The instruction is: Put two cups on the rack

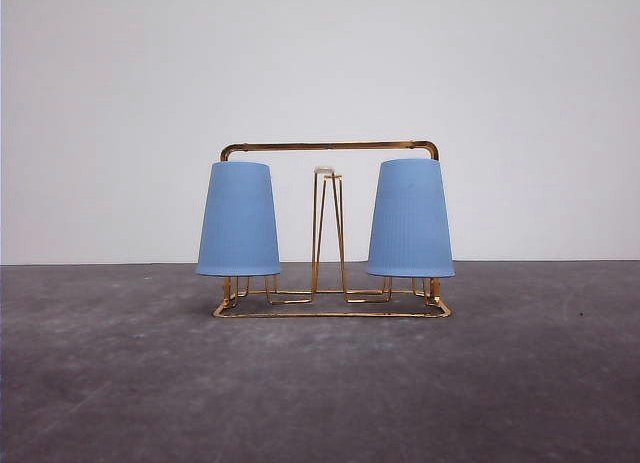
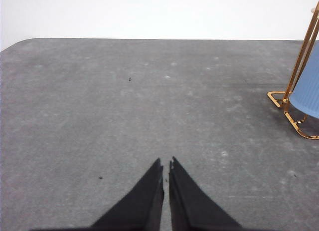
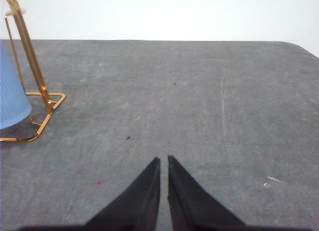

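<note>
Your left fingers point(image 2: 165, 166) and right fingers point(image 3: 163, 163) are clenched on nothing, low over bare tabletop point(image 1: 320, 403). Beyond and to the side of each, well apart, stands the rack point(image 1: 330, 148). Left cup point(image 1: 238, 219) and right cup point(image 1: 411, 219) sit inverted on its outer prongs. Task looks done; nothing left.

The rack point(image 1: 330, 146) is thin gold-coloured wire with a shiny metallic finish; its middle prongs end in a white tip point(image 1: 324, 170). The left cup point(image 1: 238, 219) and right cup point(image 1: 411, 219) look like matt light blue plastic with fine vertical ribbing. The table point(image 1: 320, 393) is dark grey, matt and mottled, faintly scuffed. The gripper fingers point(image 2: 144, 201) are matt black.
</note>
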Tool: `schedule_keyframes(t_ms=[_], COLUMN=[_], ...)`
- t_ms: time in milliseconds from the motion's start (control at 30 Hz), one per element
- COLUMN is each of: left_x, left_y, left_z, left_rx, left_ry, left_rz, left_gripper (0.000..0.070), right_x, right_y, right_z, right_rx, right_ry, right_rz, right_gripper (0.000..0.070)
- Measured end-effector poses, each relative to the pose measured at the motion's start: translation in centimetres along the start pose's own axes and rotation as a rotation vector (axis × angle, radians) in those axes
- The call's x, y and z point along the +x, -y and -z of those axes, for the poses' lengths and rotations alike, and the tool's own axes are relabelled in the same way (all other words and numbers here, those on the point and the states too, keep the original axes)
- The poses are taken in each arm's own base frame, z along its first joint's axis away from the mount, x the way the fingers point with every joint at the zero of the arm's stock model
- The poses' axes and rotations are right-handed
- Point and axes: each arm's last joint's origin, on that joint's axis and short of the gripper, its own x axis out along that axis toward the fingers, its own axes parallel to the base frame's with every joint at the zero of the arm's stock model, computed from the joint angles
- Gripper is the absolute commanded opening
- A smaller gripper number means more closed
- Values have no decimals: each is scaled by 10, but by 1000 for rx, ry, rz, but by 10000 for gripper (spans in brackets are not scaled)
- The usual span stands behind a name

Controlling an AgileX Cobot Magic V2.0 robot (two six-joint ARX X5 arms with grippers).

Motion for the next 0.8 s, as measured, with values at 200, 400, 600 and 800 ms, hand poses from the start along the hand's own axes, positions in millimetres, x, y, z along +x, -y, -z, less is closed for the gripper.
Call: schedule_keyframes(t_ms=[200,400,600,800], left_x=[0,0,0,0], left_y=[0,0,0,0], left_z=[0,0,0,0], left_rx=[0,0,0,0], left_ry=[0,0,0,0], left_rz=[0,0,0,0], left_gripper=[0,0,0,0], right_x=[0,0,0,0], right_y=[0,0,0,0], right_z=[0,0,0,0], right_rx=[0,0,0,0], right_ry=[0,0,0,0], right_rz=[0,0,0,0], right_gripper=[25,25,25,25])
